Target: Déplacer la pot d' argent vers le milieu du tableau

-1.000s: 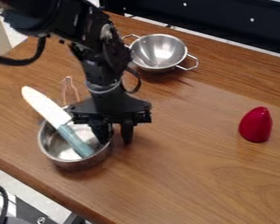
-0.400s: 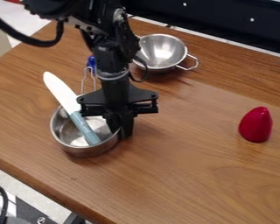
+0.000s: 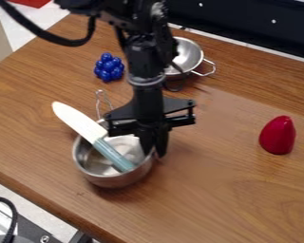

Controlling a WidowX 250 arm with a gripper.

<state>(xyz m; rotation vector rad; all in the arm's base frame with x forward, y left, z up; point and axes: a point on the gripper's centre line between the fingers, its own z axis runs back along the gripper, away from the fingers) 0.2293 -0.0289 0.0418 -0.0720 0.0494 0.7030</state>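
Silver pot [image 3: 114,180], its rim pinched in the nearly closed gripper [image 3: 153,146], sits left of mid-table [image 3: 243,190] in view, the transfer seemingly underway and calling for a level slide rightward.

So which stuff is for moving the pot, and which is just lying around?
For the job:
silver pot
gripper, holding the pot's rim
table, its middle is the goal

Just lying about:
knife, in the pot
metal bowl with handles
blue bumpy thing
red pointy thing

The black arm [image 3: 147,71] hangs from the top edge, jaws downward and closed together.
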